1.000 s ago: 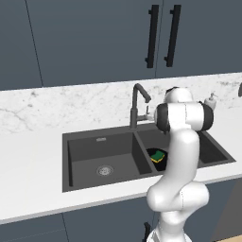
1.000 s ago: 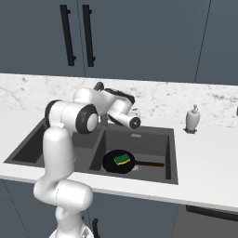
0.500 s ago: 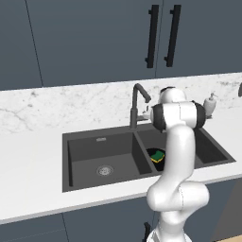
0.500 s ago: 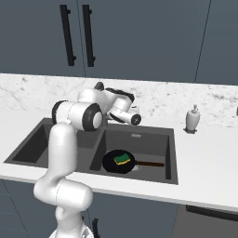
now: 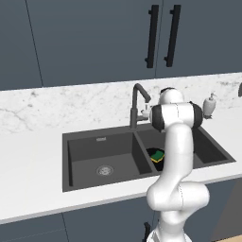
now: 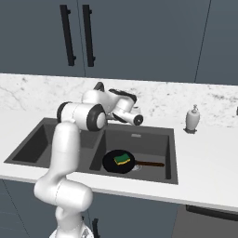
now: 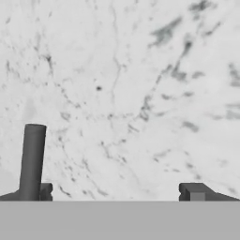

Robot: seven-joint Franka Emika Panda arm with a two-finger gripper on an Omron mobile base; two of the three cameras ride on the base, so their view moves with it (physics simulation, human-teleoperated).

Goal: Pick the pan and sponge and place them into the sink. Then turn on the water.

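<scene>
One dark grey sink (image 6: 69, 135), two basins side by side with the long axis running along the marble counter (image 6: 204, 148), and the right basin is where the action sits. One round black pan (image 6: 111, 163) lies flat on that basin's floor near the front wall, its short brownish handle pointing right along the sink's length. One small sponge (image 6: 122, 159), green over yellow, rests in the pan. One tall dark faucet (image 5: 137, 101) rises at the sink's back edge. The gripper (image 7: 115, 194) has its jaws spread wide, holding nothing, with a dark rod just beside one fingertip.
</scene>
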